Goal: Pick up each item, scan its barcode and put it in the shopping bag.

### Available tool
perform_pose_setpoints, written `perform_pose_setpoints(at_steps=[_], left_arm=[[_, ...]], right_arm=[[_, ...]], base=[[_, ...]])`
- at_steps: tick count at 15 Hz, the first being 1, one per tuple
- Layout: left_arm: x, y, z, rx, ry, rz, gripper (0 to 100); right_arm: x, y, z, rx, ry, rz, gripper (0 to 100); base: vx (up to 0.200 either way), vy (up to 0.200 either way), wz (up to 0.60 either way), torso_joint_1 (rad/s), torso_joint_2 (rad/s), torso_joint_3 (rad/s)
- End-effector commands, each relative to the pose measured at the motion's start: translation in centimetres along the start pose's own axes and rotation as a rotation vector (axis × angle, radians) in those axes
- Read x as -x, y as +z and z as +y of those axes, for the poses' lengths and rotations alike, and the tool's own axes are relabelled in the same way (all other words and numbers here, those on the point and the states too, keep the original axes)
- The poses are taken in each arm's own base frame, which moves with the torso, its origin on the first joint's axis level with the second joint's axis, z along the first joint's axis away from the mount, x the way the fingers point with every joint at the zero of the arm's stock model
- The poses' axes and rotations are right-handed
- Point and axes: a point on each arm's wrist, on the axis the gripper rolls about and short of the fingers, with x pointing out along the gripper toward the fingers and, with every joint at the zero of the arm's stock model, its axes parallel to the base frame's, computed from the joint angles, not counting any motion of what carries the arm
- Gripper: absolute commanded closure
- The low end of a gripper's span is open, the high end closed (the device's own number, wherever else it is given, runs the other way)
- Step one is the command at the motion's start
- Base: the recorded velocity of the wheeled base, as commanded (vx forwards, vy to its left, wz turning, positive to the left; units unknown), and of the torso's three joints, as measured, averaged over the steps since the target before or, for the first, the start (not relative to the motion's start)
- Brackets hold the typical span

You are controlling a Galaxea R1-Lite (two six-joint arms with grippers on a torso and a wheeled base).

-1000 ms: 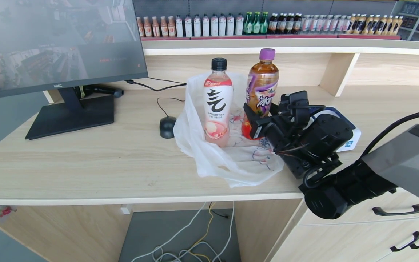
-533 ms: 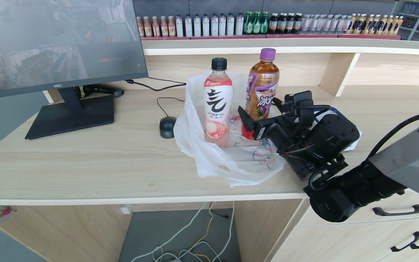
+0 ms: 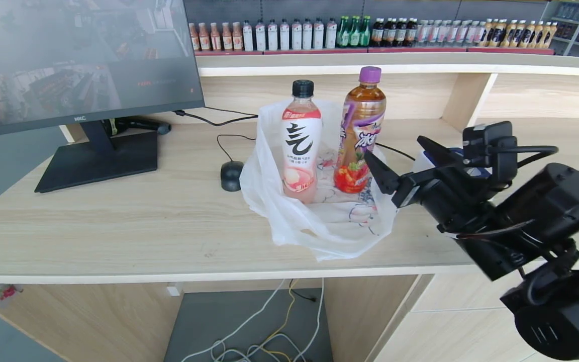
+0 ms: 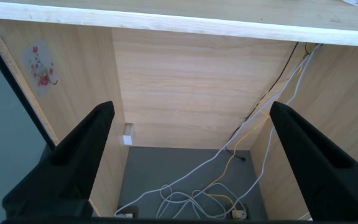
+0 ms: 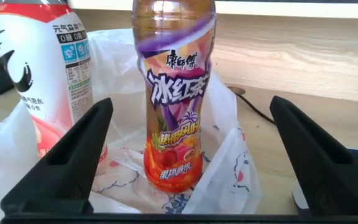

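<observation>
Two bottles stand upright on the white shopping bag (image 3: 319,221), which lies spread on the counter: a pink drink with a black cap (image 3: 301,143) and an amber tea with a purple cap (image 3: 361,131). My right gripper (image 3: 402,163) hovers open just right of the tea bottle, clear of it, nothing between its fingers. In the right wrist view the tea bottle (image 5: 176,106) stands centred ahead of the open gripper (image 5: 191,165), with the pink bottle (image 5: 42,81) beside it. My left gripper (image 4: 194,158) hangs open below the counter edge, facing the cabinet recess.
A monitor (image 3: 76,60) on a black stand sits at the counter's left, a black mouse (image 3: 231,175) left of the bag. A white and blue device (image 3: 432,158) lies behind my right gripper. Shelves of bottles (image 3: 370,32) line the back. Cables (image 4: 216,180) trail under the counter.
My right arm has pulled back to the right, away from the tea bottle, with its fingers spread. The bottles and bag have stayed put.
</observation>
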Motion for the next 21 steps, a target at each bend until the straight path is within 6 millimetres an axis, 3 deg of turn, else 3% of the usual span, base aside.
perform_pose_setpoints(at_steps=[1,2,5,8,11,15,17,19,21], left_arm=[[0.0,0.0,0.0,0.000,0.001,-0.001,0],[0.0,0.0,0.0,0.000,0.001,-0.001,0],[0.0,0.0,0.0,0.000,0.001,-0.001,0],[0.0,0.0,0.0,0.000,0.001,-0.001,0],[0.0,0.0,0.0,0.000,0.001,-0.001,0],[0.0,0.0,0.0,-0.001,-0.001,-0.001,0],[0.0,0.0,0.0,-0.007,0.001,-0.001,0],[0.0,0.0,0.0,-0.007,0.001,-0.001,0],[0.0,0.0,0.0,-0.007,0.001,-0.001,0]], right_arm=[[4.3,3.4,-1.0,-0.014,-0.010,-0.043,0],[9.0,4.7,-1.7,-0.011,-0.015,-0.036,0],[15.8,4.3,-2.6,-0.016,-0.020,0.024,0],[17.7,4.6,-2.9,-0.042,-0.028,0.065,0],[21.0,3.9,-3.1,-0.055,-0.013,0.240,0],[27.6,2.0,-3.4,-0.028,0.029,0.459,0],[29.8,1.0,-3.4,-0.018,0.060,0.510,0],[31.6,0.1,-3.5,-0.005,0.066,0.550,0],[31.7,0.0,-3.5,-0.033,0.068,0.558,0]], base=[[0.000,0.000,0.00,0.000,0.00,0.000],[0.000,0.000,0.00,0.000,0.00,0.000],[0.000,0.000,0.00,0.000,0.00,0.000],[0.000,0.000,0.00,0.000,0.00,0.000],[0.000,0.000,0.00,0.000,0.00,0.000],[0.000,0.000,0.00,0.000,0.00,0.000],[0.000,0.000,0.00,0.000,0.00,0.000],[0.000,0.000,0.00,0.000,0.00,0.000],[0.000,0.000,0.00,0.000,0.00,0.000]])
